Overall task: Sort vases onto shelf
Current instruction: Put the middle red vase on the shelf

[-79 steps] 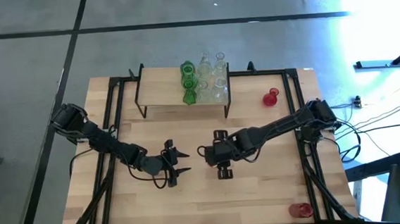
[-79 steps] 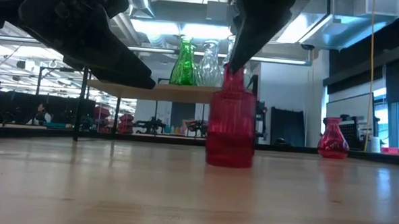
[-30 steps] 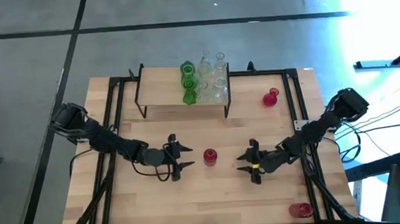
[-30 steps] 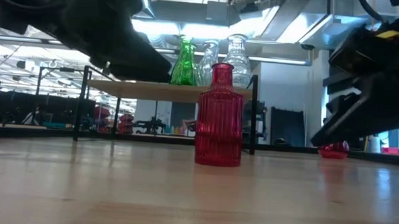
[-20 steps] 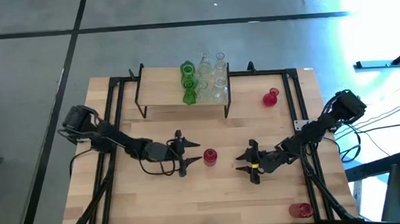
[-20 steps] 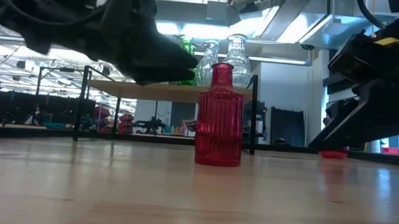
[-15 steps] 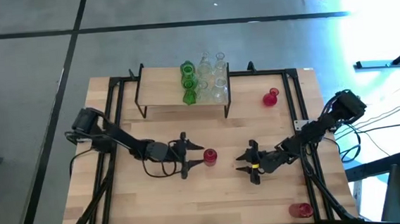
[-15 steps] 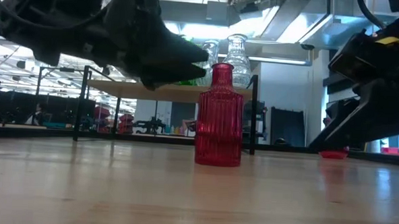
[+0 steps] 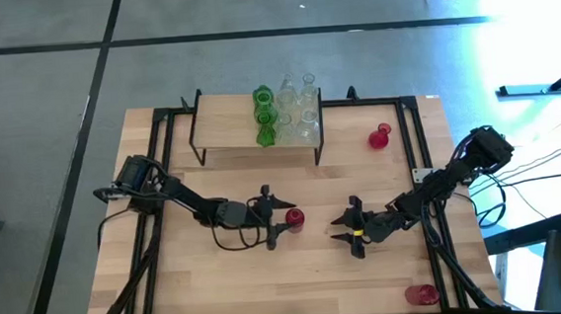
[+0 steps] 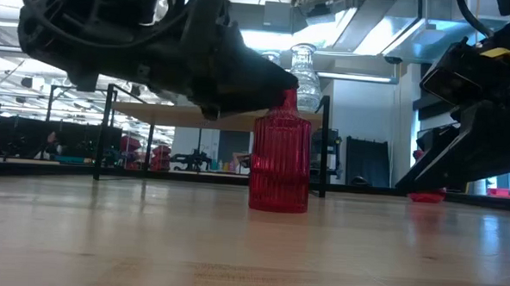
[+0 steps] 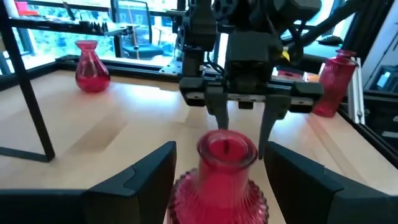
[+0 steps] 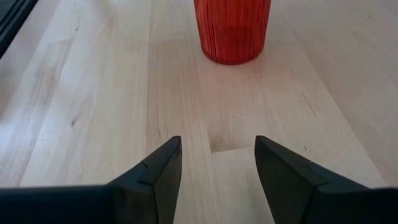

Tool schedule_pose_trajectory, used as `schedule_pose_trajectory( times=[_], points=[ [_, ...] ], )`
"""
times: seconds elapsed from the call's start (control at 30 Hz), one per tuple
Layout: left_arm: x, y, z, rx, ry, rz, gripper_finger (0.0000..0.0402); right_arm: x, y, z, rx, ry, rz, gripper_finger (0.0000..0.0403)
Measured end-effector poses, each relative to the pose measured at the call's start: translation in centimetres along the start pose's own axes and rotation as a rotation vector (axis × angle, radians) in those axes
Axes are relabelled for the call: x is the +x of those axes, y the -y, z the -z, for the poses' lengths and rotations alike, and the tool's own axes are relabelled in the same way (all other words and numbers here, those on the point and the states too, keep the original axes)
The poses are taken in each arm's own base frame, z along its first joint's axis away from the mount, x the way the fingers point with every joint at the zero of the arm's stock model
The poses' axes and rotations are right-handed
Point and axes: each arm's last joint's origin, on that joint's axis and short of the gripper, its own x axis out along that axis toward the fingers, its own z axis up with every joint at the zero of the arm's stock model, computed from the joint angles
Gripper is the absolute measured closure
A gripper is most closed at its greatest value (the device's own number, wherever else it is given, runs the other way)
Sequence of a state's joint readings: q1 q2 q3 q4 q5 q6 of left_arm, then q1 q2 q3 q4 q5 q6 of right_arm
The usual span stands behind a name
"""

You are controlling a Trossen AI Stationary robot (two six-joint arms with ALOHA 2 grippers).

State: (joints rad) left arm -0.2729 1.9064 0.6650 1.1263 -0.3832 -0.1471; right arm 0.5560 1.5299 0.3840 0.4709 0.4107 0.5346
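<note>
Ribbed red vase [image 9: 294,217] upright between open left tool [image 9: 281,219] fingers, untouched

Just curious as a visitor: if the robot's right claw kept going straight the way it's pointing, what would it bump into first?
Most likely the table top just short of the ribbed red vase standing mid-table: the open right gripper slants down at the bare wood, with nothing between.

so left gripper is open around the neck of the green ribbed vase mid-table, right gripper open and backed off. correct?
Wrong colour: the ribbed vase mid-table is red, as the low view shows; the green ones are on the shelf. The rest holds: the left gripper is open with a finger on either side of its neck, and the right gripper is open and set back from it.
</note>
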Motion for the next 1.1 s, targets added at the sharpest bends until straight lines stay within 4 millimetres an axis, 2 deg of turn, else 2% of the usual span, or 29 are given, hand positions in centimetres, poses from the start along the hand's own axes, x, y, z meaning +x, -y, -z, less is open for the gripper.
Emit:
schedule_pose_trajectory(
  times=[0.43, 0.87, 1.1],
  points=[
    [1.1, 0.4, 0.6, 0.02, -0.052, -0.006, 0.0168, 0.0, 0.0, 0.0, 0.003, -0.002, 0.0, 0.0217],
    [1.1, 0.4, 0.6, 0.026, -0.052, -0.009, 0.0271, 0.0, 0.0, 0.1, 0.007, -0.012, -0.003, 0.0217],
    [1.0, 0.8, 0.6, 0.035, -0.049, 0.002, 0.0278, 0.0, 0.1, 0.2, 0.0, -0.021, 0.012, 0.0217]
  ],
)
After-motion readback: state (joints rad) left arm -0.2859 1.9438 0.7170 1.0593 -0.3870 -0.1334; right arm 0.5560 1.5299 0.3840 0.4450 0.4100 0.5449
